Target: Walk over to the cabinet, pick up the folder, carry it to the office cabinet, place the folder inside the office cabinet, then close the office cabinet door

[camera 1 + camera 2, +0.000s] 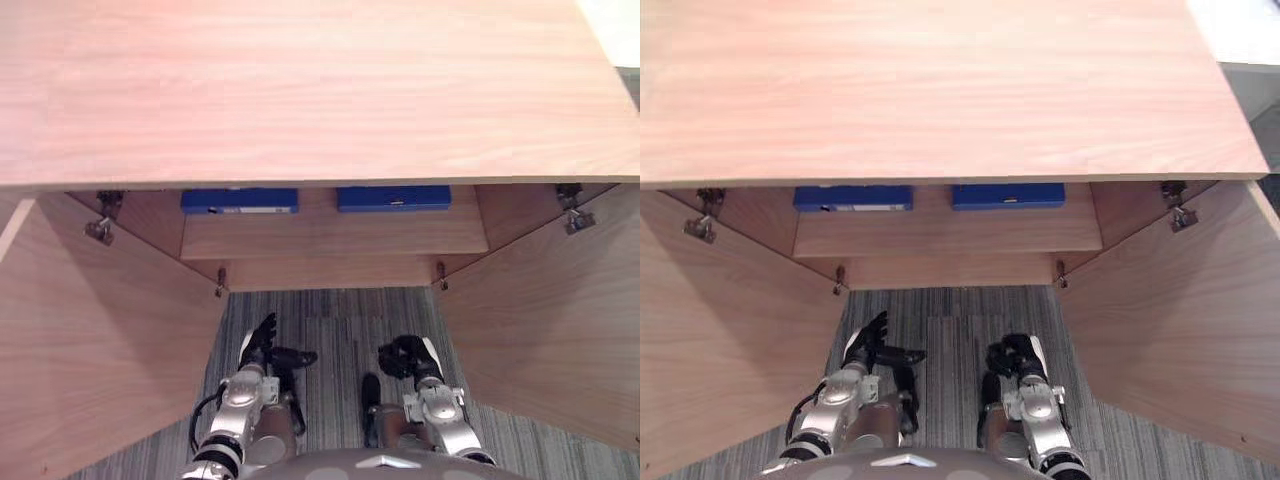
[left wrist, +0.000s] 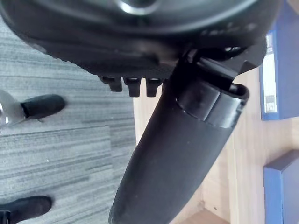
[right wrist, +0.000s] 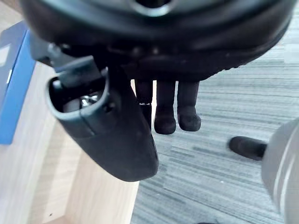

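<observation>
Blue folders [image 1: 239, 200] shelved at 12 o'clock in open office cabinet [image 1: 320, 90]; left hand [image 1: 258, 348] released, right hand [image 1: 407, 358] clenched empty; closing probably best by flat push on left door [image 1: 90, 340], then right door [image 1: 550, 310].

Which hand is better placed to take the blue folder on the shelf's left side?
Probably the left hand: it hangs open almost straight in front of the left blue folder, while the right hand faces the other folder.
</observation>
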